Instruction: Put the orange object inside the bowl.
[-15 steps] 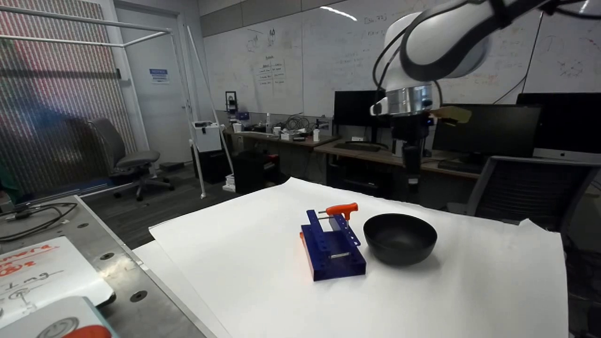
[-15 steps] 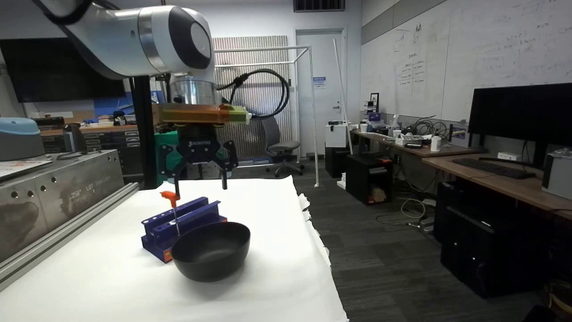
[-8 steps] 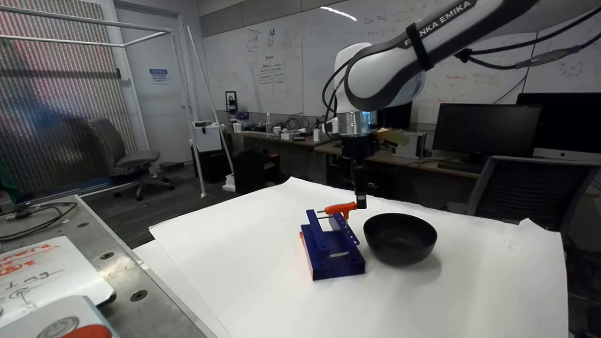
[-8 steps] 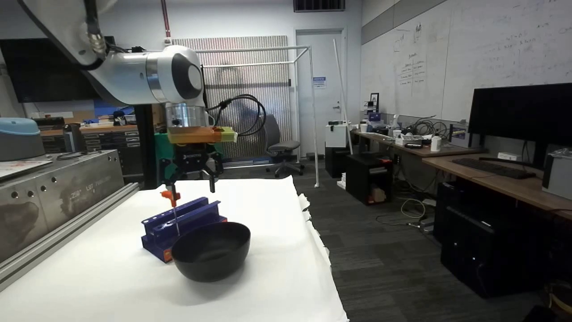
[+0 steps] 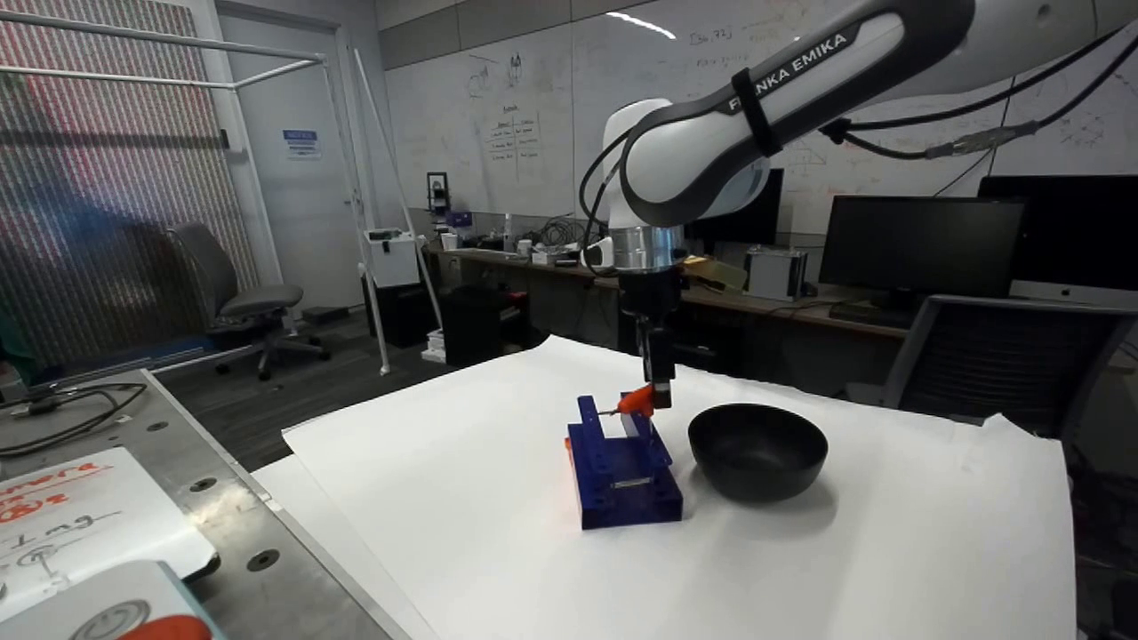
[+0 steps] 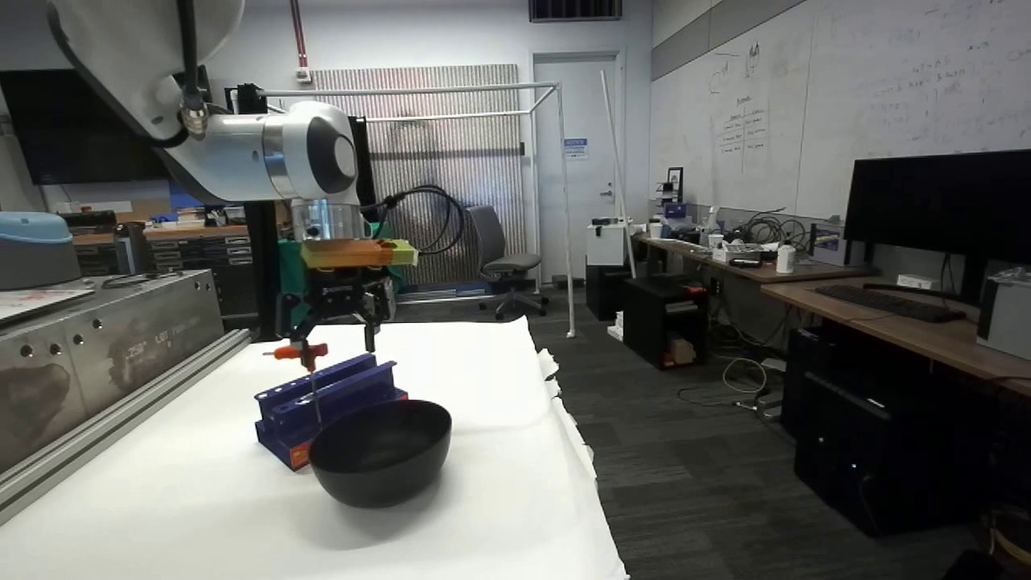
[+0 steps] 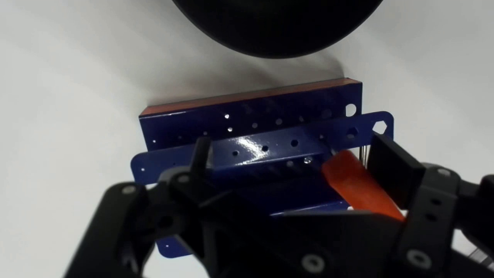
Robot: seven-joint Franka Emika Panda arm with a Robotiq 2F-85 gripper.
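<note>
Orange and hard-edged, the T-handle hex key (image 7: 359,183) stands at one end of the punched blue metal rack (image 7: 278,144), just beside one of the wide-spread fingers of my gripper (image 7: 295,152), with white paper (image 7: 231,73) showing narrowly between rack and round black bowl (image 5: 757,473).

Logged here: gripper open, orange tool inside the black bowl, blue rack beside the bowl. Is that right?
No: the orange tool is outside the black bowl, its handle above the blue rack, as both exterior views show. The rest holds: gripper open, rack beside the bowl.
</note>
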